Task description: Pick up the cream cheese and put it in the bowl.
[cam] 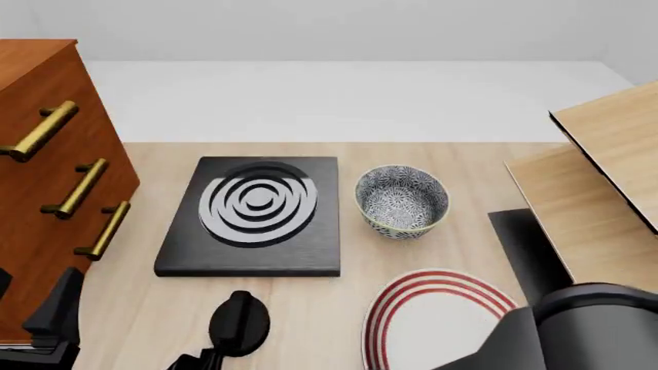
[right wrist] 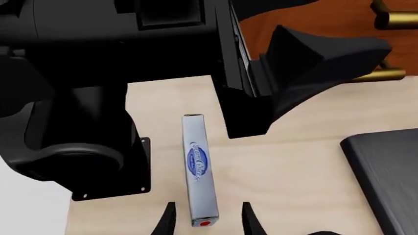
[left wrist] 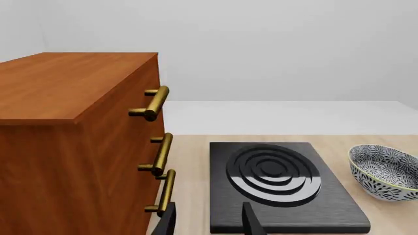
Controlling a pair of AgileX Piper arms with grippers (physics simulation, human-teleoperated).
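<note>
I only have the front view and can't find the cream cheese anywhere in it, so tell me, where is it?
Observer: The right wrist view shows the cream cheese lying on the table beside a black arm base.
Operator: Is the right claw on it?
Observer: The right claw is open, its fingers straddling the box's red-marked end with gaps on both sides.
Operator: And the left claw?
Observer: The left claw is open and empty, facing the stove plate.

The cream cheese (right wrist: 198,169) lies on bare surface (right wrist: 281,161) with the left arm's base (right wrist: 78,147) close on one side and its dark upper links (right wrist: 294,73) overhanging beyond. The bowl (cam: 402,200) stands open from above, between the stove burner (cam: 257,212) and the wooden shelf (cam: 586,208), with the plate (cam: 437,320) just nearer.
</note>
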